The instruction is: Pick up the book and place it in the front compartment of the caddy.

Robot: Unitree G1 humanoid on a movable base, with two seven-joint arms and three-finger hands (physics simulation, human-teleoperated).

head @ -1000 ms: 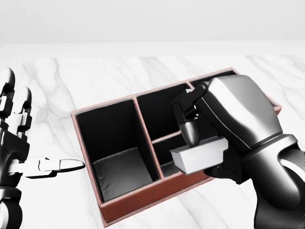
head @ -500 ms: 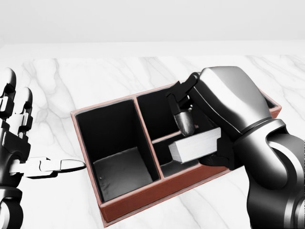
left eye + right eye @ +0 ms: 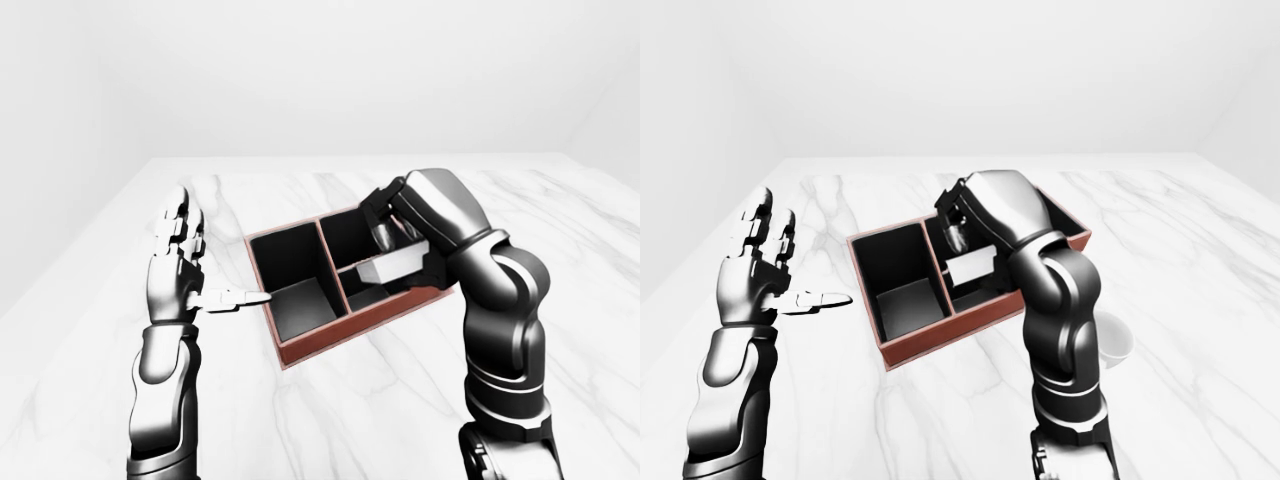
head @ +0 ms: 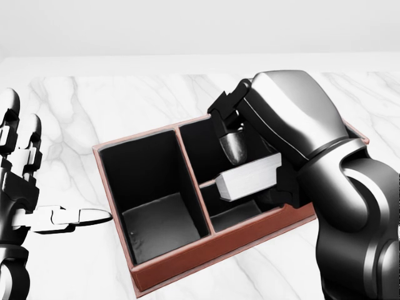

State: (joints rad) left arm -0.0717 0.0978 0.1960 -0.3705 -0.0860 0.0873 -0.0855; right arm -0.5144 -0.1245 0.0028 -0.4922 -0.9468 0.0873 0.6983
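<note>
The right hand [image 4: 250, 159] is clamped on the book [image 4: 249, 177]: one dark finger [image 4: 232, 145] lies across the top of the book, and the rest of the hand wraps it from the right side of the head view. The book is a pale grey block, tilted, with its left end lower than its right end. It hangs just below the fingers and over the caddy [image 4: 206, 247], above the low partition that divides the two smaller compartments; whether it touches that partition cannot be told. The compartment directly under the hand, nearest the bottom edge of the head view, shows a dark floor with nothing lying on it.

The caddy is a reddish-brown tray with black lining, standing on a white marble table [image 4: 94, 100]. It holds one large compartment [image 4: 156, 219] to the left of the right hand and smaller compartments beneath and beyond that hand. The right hand and forearm cover only part of the caddy's right side.

The left hand [image 3: 180, 265] stands upright to the left of the caddy, well apart from the right hand. Its fingers [image 3: 178, 222] are spread and point upward, and its thumb [image 4: 87, 217] extends sideways toward the caddy's left wall, stopping just beside it without touching. This hand holds nothing.

In the right-eye view, a small white bowl [image 3: 1112, 340] sits on the table behind the right forearm, partly hidden by it, on the side away from the caddy.
</note>
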